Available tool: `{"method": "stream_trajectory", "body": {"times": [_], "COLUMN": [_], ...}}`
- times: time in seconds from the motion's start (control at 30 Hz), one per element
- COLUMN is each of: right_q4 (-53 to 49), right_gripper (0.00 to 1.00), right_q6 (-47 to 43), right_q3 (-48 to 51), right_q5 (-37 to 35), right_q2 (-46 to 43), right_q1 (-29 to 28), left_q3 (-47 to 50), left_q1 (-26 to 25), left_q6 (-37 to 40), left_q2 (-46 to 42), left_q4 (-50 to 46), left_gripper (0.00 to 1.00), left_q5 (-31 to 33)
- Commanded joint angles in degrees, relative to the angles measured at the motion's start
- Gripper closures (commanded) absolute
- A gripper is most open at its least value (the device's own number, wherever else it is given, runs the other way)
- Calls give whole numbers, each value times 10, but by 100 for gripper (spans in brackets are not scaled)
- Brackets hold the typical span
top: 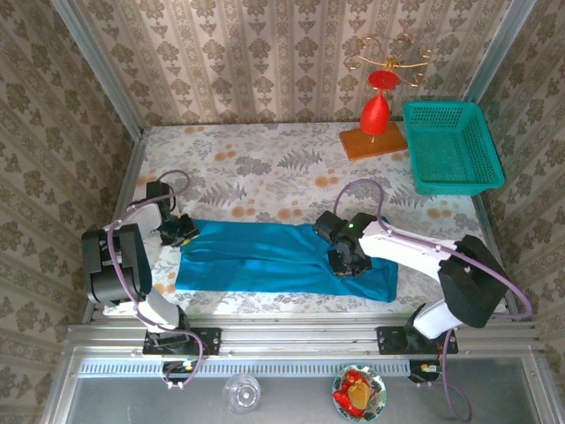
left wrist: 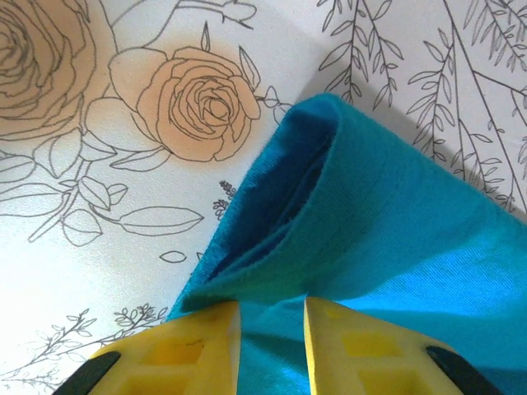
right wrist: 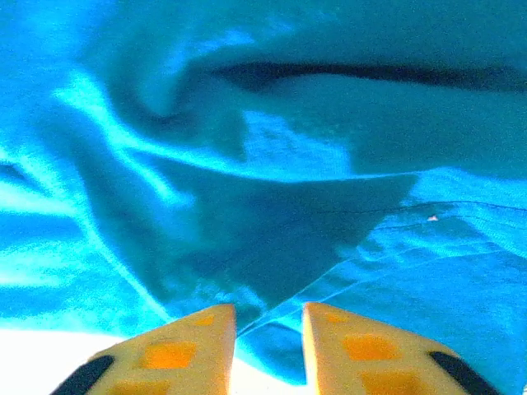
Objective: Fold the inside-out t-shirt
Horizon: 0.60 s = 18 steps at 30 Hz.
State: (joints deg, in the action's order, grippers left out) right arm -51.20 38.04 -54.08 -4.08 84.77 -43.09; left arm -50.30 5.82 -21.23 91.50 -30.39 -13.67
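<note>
The inside-out t-shirt (top: 265, 256) lies as a long blue band across the near part of the table. At its left end my left gripper (top: 184, 231) is part open over it. In the left wrist view the yellow fingers (left wrist: 206, 346) are apart at a thick fold of the t-shirt (left wrist: 387, 214), which rises just past the left gripper (left wrist: 272, 303). My right gripper (top: 346, 261) hovers low over the band's right part. In the right wrist view the right gripper (right wrist: 269, 306) has its jaws apart, and a hem corner of the t-shirt (right wrist: 288, 164) lies loose between them.
A teal mesh basket (top: 452, 146) stands at the back right, beside a wooden stand with a red ornament (top: 378, 115). The flowered tablecloth (top: 265, 168) lies bare behind the shirt. A glass (top: 241, 391) and a bowl (top: 357, 391) sit below the front rail.
</note>
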Motion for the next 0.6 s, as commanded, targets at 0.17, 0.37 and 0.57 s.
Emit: {"method": "stream_trajectory", "body": {"times": [0.17,0.37,0.57], "right_q4": [-19,-10,44], "right_gripper": [58,55,53], "right_q6": [-33,-66,-35], "right_q3": [12,62,91], "right_q5": [12,2,45], "right_q2": [-93,-91,-91], "right_q1": [104,216,305], "left_q3": [-32,-52,-71], "left_q1": [-40,-181,-382], "left_q6": [4,-16,-83], "left_q2": [-82,-86,-61], "left_q4": [-28,-41,0], "left_gripper": [72,73,71], "left_q5": [-1,-21,-22]}}
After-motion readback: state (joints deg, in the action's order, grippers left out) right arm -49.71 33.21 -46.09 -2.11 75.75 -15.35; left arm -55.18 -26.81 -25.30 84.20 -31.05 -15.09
